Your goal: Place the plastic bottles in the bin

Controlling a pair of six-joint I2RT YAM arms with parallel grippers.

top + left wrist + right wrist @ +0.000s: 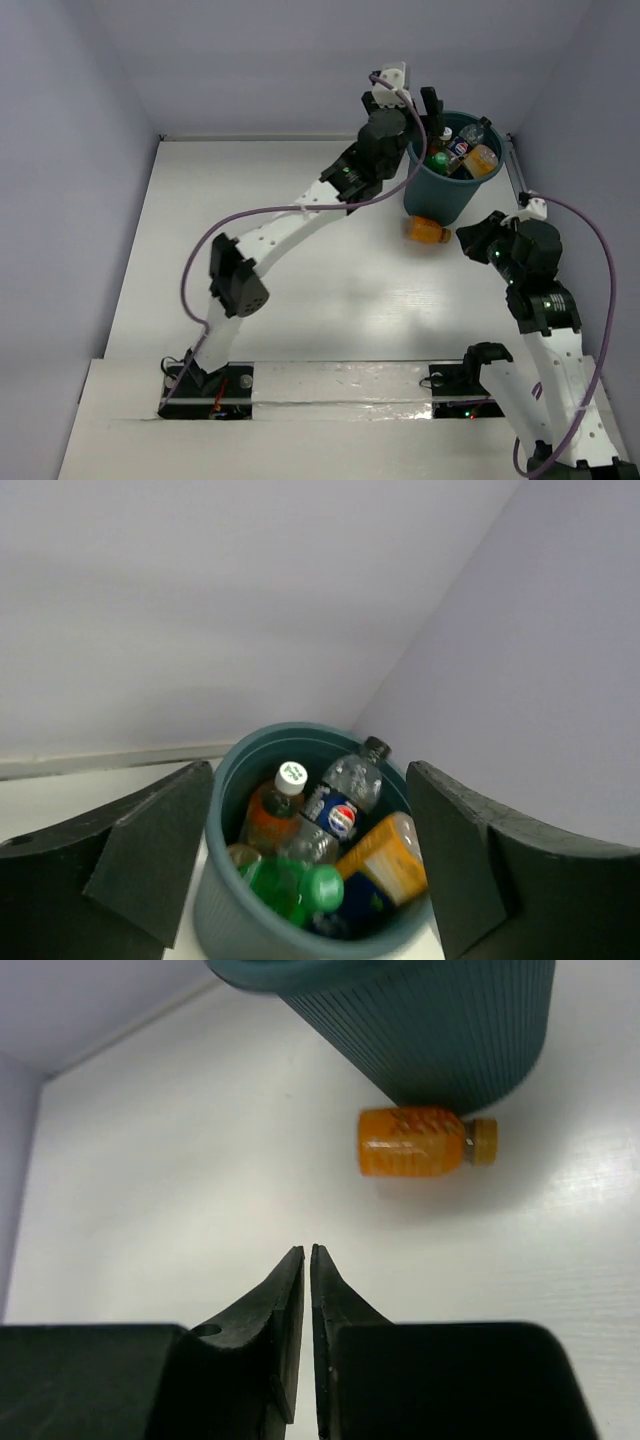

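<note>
Judging by the views, the step in hand was picking up the one orange bottle (412, 1142) outside the bin (440, 1030). It lay on its side on the tabletop (150, 1160) at the foot of the bin, on the side facing the arm bases. The right fingers (290, 1340) were pressed together with nothing between them, pointed toward that side of the bin but well apart from the bottle.

To do this well, I reckoned I had to spread them wide first. They seemed to close along the bottle's length, so I would turn the wrist to bring them across it. I would close on the ribbed middle rather than the cap end, so the bottle could not roll against the bin or squirt free. The left fingers (150, 850) hung wide open and empty above the bin's mouth, and I judged they should clear off before the right arm carried anything over the rim.

Inside the bin I made out a white-capped bottle (272, 815), a clear bottle (340, 800) with a dark label, a green bottle (295, 885) and another orange one. Anything beneath them was hidden, so I could not count the lot. I could not tell whether the loose bottle touched the bin. In the overhead view the right fingers were too dark to read.
</note>
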